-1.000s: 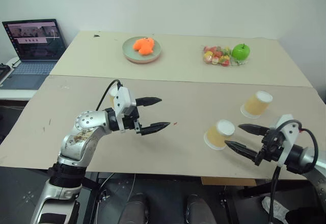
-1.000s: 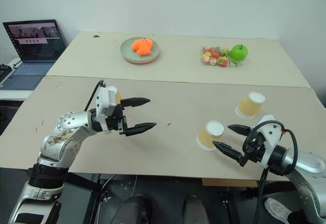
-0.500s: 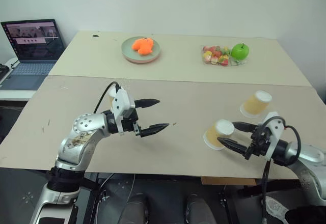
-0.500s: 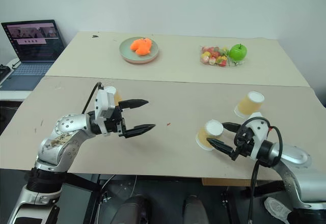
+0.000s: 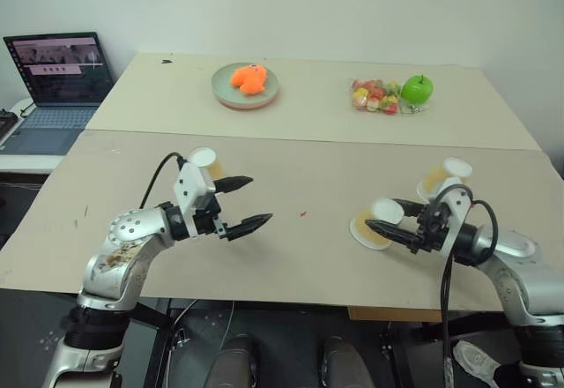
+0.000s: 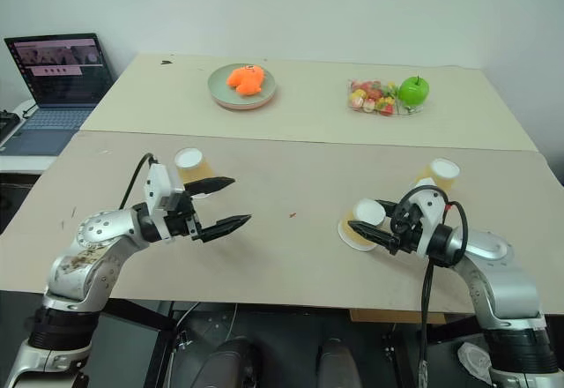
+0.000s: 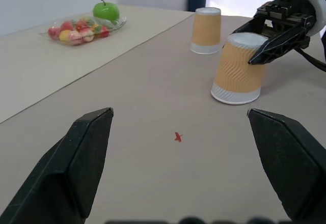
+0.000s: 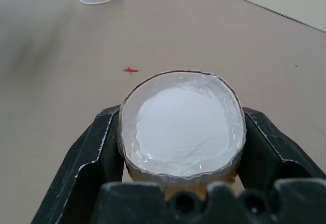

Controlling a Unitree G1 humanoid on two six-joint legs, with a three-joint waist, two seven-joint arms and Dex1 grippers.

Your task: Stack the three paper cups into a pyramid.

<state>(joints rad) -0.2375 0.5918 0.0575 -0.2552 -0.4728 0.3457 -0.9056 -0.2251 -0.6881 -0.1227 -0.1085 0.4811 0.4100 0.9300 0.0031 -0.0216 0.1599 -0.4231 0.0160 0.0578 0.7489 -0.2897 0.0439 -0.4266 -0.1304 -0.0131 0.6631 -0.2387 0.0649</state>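
- Cups are spread over the bench (image 5: 291, 264), all upside down: one near the left gripper (image 5: 248, 203), two on the right side.
- Right gripper (image 5: 377, 220) is seen with its jaws clamped on the nearest cup (image 5: 374, 226), just under its upturned white base; the wall looks slightly squeezed in the right wrist view.
- Second right cup (image 5: 445, 176) stands just behind that arm; the left cup (image 5: 204, 160) sits behind the left jaws, which are spread wide and hold nothing.
- Thin paper is judged light and easily crushed, so a gentle hold on the stiffer base ring is advised.
- No pyramid is built yet.
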